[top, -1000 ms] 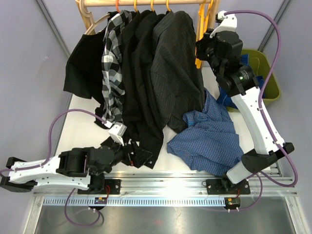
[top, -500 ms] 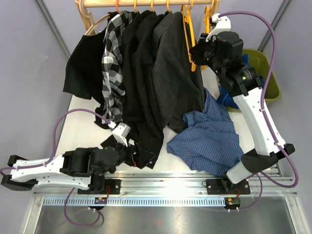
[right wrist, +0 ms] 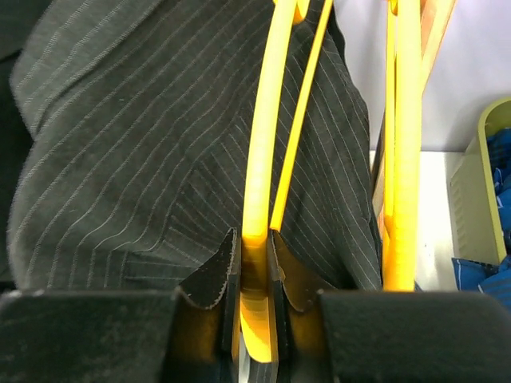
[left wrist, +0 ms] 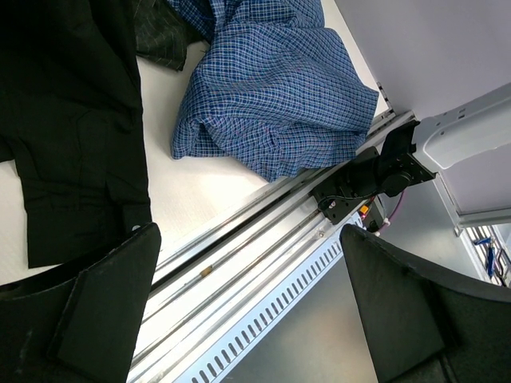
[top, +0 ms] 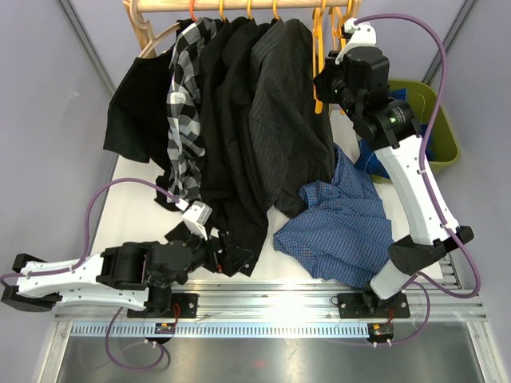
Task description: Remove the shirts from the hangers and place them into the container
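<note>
**Right gripper clamped on a bare hanger at the rack; left gripper open at the near table edge**

1. Right gripper [right wrist: 254,249]: the jaws are closed on a bare orange-yellow hanger [right wrist: 263,144]. The hanger bar sits between the two finger pads.
2. Held hanger, orientation: in the wrist view it runs from the jaws straight up the frame, leaning slightly right toward its top. In the top view the hanger [top: 318,56] has its long axis running from the wooden rack [top: 160,5] toward the near side. Its upper end is at the rail. Whether the hook is seated on the rail cannot be told.
3. A second bare hanger [right wrist: 403,159] hangs just right of the held one, nearly parallel to it.
4. Charcoal pinstripe shirt [top: 287,112]: hangs on the rack just left of the held hanger, with its tail draping down to the table [top: 136,207]. Further left hang plain black shirts [top: 227,120] and a black-and-white plaid shirt [top: 182,104].
5. Lighter blue check shirt [top: 343,223]: off its hanger, lying crumpled on the table between the two arms' reach.
6. Container [top: 447,136]: olive-green, at the far right of the table, beyond the right arm. Dark blue fabric [top: 369,158] spills over its left side.
7. Left gripper [top: 223,254]: jaws fully apart and holding nothing. It is held well above the table near the front rail, beside the hem of a black shirt.
</note>
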